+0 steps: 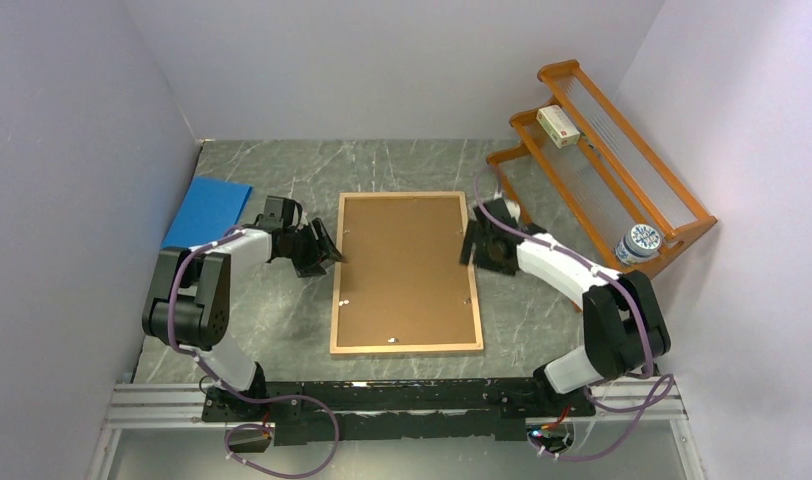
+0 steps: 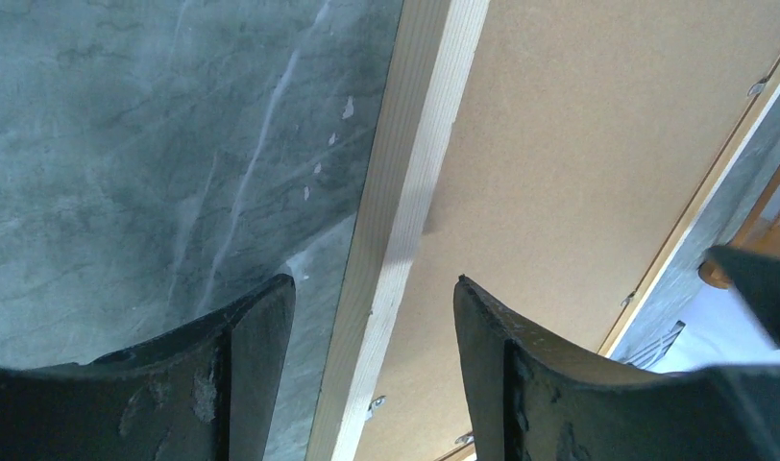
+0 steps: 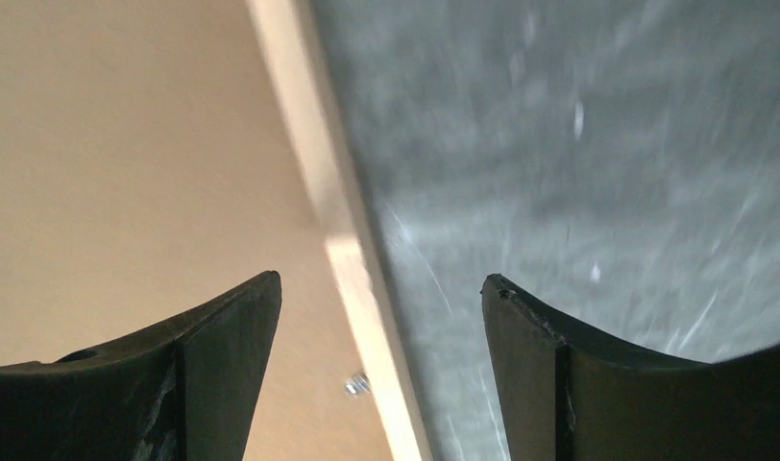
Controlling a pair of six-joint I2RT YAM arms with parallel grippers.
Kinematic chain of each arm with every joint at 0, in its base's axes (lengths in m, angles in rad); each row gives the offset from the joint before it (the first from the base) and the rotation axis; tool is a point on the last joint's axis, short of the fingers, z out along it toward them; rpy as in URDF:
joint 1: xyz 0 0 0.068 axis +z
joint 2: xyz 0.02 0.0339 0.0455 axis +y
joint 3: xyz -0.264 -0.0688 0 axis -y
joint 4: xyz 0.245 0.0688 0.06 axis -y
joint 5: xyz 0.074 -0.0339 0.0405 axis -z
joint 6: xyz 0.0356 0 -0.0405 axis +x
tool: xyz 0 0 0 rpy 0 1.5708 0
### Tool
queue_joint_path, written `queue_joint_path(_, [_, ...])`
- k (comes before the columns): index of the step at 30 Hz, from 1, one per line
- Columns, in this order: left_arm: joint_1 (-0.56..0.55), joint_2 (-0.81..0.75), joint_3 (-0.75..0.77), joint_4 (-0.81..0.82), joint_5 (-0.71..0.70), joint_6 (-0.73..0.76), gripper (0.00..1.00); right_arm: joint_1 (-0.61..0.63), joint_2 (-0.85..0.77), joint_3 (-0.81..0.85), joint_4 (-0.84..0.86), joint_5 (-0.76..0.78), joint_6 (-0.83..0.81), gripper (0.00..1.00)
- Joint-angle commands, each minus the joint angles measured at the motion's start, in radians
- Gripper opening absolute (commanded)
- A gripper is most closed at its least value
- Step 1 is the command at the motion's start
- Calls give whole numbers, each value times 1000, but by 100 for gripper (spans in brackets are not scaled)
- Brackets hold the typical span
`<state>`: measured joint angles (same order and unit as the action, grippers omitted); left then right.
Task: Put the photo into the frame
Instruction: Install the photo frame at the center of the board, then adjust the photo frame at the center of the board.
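The frame [image 1: 407, 349] lies flat in the middle of the grey tabletop [image 1: 282, 330], its brown backing panel [image 1: 407, 270] facing up. The left pincer [image 1: 334, 252] is at its left edge and the right pincer [image 1: 467, 245] at its right edge, both spread wide, grasping nothing.

My left arm [image 1: 244, 243] and my right arm [image 1: 557, 265] have smooth white shells just behind the hands and thick black joints further back. A thin purple cable [image 1: 171, 305] runs along each arm, from behind the wrist to the black base bar [image 1: 402, 400] where I am bolted. My left gripper [image 2: 373, 280] and my right gripper [image 3: 381, 277] are all black. Their fingers [image 2: 242, 375] are broad at the root and become narrow at the tip, with small scratches and pale wear marks on the surface.
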<state>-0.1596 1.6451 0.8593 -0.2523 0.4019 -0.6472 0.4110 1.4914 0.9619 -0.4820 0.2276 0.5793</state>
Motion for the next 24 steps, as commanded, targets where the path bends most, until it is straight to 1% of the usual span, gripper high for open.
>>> queue_joint_path(1, [0,17,35,11,12,2,67,4,-96,-152,47,-160,139,79])
queue_joint_path(5, [0,49,48,24,30,-5,67,4,-122,-240,117,-262,154,76])
queue_joint_path(9, [0,86,72,30,47,-7,67,6,-115,-262,136,-315,139,75])
queue_joint_path(14, [-1,146,122,44,98,-6,66,12,-111,-294,195,-418,124,72])
queue_joint_path(19, [-1,218,185,57,141,-5,66,62,-110,-326,259,-483,136,65])
queue_joint_path(24, [-1,286,254,70,181,-3,65,145,-104,-332,311,-481,167,64])
